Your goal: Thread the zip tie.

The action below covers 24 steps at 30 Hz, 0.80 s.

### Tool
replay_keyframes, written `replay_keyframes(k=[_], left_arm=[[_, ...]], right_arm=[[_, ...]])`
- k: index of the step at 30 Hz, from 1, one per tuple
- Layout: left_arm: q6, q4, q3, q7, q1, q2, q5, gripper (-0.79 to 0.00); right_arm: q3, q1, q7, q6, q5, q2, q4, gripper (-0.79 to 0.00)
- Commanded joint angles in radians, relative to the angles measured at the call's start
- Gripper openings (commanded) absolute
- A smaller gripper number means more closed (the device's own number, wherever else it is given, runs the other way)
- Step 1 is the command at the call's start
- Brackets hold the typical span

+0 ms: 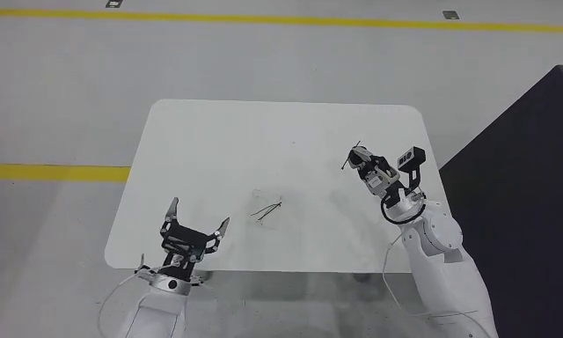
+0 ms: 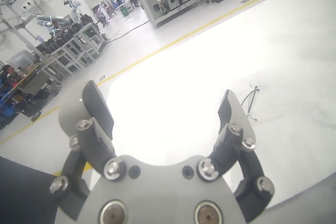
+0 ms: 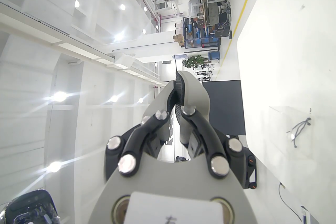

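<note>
One zip tie pinched between right fingers — left fingers spread.

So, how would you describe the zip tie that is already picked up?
Find the white table and go to its right side, where the right claw is. The zip tie is the thin dark strand sticking out of that shut claw. The other ties lie loose at the table's middle; this one alone is held.

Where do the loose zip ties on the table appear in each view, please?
Top view: loose zip ties, centre of white table.
Left wrist view: zip ties lying past the open left gripper.
Right wrist view: zip ties lying apart from the shut right gripper.
Shared landmark: that white table.
</note>
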Motion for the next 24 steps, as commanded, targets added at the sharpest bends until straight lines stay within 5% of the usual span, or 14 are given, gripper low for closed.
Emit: replay_keyframes(k=[1,4,11,24], left_arm=[[-0.082,-0.070,0.027,-0.072,-0.011,0.001,0.048,0.000],[-0.215,-0.130,0.106,-0.187,-0.078,-0.003,0.027,0.000],[-0.322,0.008,0.288,-0.485,-0.371,-0.043,-0.092,0.000],[-0.352,0.004,0.309,-0.493,-0.375,-0.043,-0.069,0.000]], right_arm=[[0.000,0.000,0.000,0.000,0.000,0.000,0.000,-0.785],[0.000,0.000,0.000,0.000,0.000,0.000,0.000,-0.785],[0.000,0.000,0.000,0.000,0.000,0.000,0.000,-0.785],[0.000,0.000,0.000,0.000,0.000,0.000,0.000,-0.785]])
